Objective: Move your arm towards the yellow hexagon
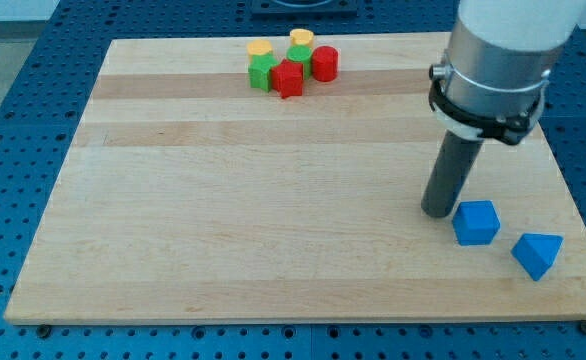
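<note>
Toward the view's lower right, my tip [436, 212] rests on the wooden board [273, 230], just left of a blue cube [476, 222]; a blue wedge-like block [537, 254] lies further right. I carry no jaws, only the bare rod, and it holds nothing. Well apart, at the view's top, sits a tight cluster: two yellow blocks [260, 47] [301, 38], two green blocks [263, 71] [299, 53], a red star-shaped block [288, 78] and a red cylinder [324, 63]. Which yellow is the hexagon I cannot tell. I judge a long diagonal run remains, with the red star and green blocks in the way at its end.
</note>
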